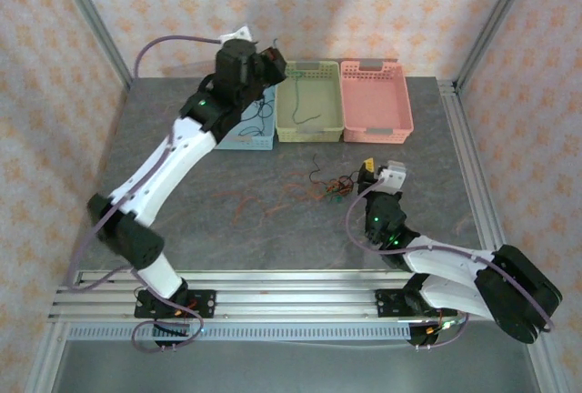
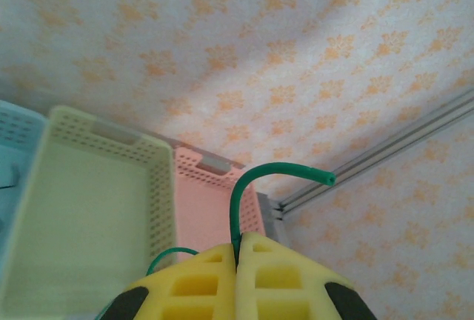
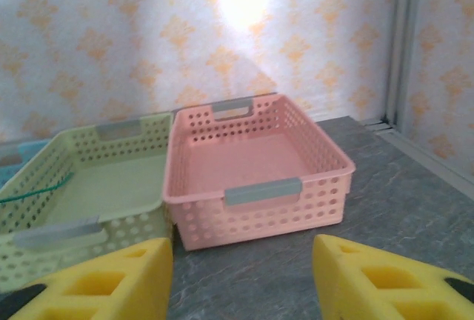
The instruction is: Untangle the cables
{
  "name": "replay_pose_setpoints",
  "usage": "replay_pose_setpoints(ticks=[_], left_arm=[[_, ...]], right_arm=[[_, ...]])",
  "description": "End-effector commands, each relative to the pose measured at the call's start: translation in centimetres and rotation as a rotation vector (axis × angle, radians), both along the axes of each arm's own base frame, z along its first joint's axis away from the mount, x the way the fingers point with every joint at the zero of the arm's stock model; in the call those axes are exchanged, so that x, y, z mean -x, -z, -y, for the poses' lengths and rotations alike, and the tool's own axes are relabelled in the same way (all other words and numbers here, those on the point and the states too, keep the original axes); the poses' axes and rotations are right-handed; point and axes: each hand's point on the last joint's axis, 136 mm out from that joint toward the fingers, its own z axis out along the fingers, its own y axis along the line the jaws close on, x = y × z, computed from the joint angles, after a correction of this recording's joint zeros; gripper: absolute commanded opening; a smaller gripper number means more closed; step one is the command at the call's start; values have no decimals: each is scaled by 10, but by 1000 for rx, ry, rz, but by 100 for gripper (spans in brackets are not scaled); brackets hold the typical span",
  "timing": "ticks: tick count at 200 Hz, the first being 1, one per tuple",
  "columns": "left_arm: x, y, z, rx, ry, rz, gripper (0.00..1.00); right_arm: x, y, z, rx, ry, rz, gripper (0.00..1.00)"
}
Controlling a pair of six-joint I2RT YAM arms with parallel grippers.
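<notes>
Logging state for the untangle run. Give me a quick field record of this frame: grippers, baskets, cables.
left gripper: shut on green cable, by the blue basket
right gripper: open, holding nothing, beside the tangle
baskets: blue basket, green basket, pink basket in a row at the far side
green basket contents: one thin cable
pink basket contents: nothing visible
tangle: black and orange-red cables on the table, mid-table

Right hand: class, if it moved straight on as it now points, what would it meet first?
Likely the near wall of the pink basket, dead ahead of the right hand; depth is unclear.
</notes>
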Motion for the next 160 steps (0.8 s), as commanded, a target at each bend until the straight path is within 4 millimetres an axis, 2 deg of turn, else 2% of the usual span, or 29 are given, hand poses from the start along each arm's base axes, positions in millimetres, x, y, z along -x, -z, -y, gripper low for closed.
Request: replay_pose_setpoints(ticks=[1, 12, 14, 18, 36, 63, 93, 123, 160], left_arm=[[-26, -18, 31, 144, 68, 45, 0], [-41, -17, 42, 155, 76, 50, 0], [-48, -8, 46, 149, 77, 39, 0], [-55, -3, 51, 147, 80, 34, 0], [-78, 4, 68, 153, 83, 41, 0], [-111, 27, 96, 119, 84, 52, 0], [-140, 72, 122, 72, 73, 73, 0], [-151, 118, 144, -22, 68, 107, 0], [-144, 158, 175, -182, 118, 131, 0]], right_arm=[[8, -3, 20, -52, 92, 37, 52], [7, -1, 21, -53, 96, 36, 52], [7, -1, 21, -54, 95, 37, 52], [7, -1, 21, -55, 95, 38, 52], [5, -2, 19, -49, 80, 36, 51], [3, -1, 15, -47, 62, 30, 51], [1, -2, 8, -53, 32, 20, 51], [1, -2, 6, -58, 14, 16, 51], [-2, 1, 0, -55, -5, 1, 51]])
